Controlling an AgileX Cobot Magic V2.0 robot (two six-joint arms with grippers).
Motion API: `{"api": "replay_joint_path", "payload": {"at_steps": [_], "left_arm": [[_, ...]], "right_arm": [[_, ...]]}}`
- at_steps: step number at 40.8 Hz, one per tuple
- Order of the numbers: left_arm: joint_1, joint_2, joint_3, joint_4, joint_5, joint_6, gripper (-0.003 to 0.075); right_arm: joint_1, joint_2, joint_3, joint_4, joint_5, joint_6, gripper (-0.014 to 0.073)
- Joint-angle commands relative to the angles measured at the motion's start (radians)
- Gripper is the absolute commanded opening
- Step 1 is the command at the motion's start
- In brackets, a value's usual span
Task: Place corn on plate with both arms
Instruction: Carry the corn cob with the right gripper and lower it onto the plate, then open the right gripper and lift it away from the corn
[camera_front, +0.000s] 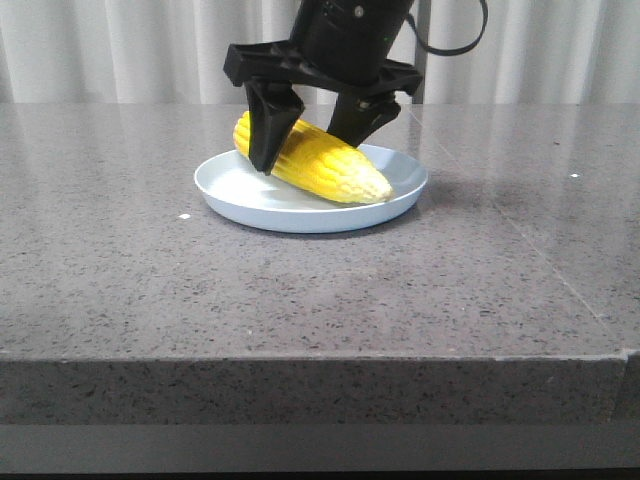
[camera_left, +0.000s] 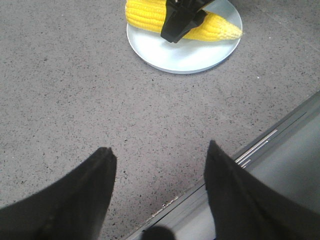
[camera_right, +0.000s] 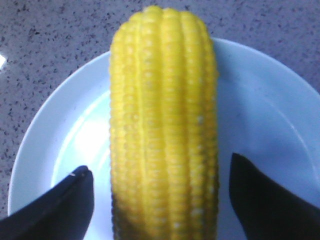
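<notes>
Corn (camera_front: 318, 165) lying on the plate (camera_front: 230, 195), straddled by the spread fingers of the right gripper (camera_front: 315, 135), which flank the cob without touching it in the right wrist view, so it reads as released. Left to right in the front view: the cob's blunt end rises over the rim behind the 1st finger, its middle passes between the 2 fingers, and its tapered tip rests beyond the 2nd finger, just inside the rim.

Risk: a retreat that is not straight up could brush a finger against the cob and roll it, or drag the light plate across the counter (camera_front: 120, 260). The raised blunt end suggests the cob may still settle or tip.

The left gripper (camera_left: 160, 165) hangs open and empty over bare counter near its edge, well apart from the plate.

Hidden: the left arm is absent from the front view; the right arm is cut off above the fingers; whether the blunt end touches the rim cannot be told.
</notes>
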Motion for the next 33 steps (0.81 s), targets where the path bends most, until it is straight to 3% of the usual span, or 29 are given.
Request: {"api": "replay_joint_path", "payload": {"at_steps": [1, 12, 33], "left_arm": [[-0.007, -0.001, -0.026, 0.004, -0.065, 0.0, 0.0385], [-0.007, -0.001, -0.026, 0.004, -0.065, 0.0, 0.0385], [-0.007, -0.001, -0.026, 0.004, -0.065, 0.0, 0.0385]], "right_arm": [[-0.002, -0.116, -0.027, -0.027, -0.006, 0.001, 0.0629], [-0.002, -0.331, 0.005, -0.085, 0.073, 0.0, 0.0625], [-0.002, -0.841, 0.407, -0.128, 0.035, 0.0, 0.0625]]}}
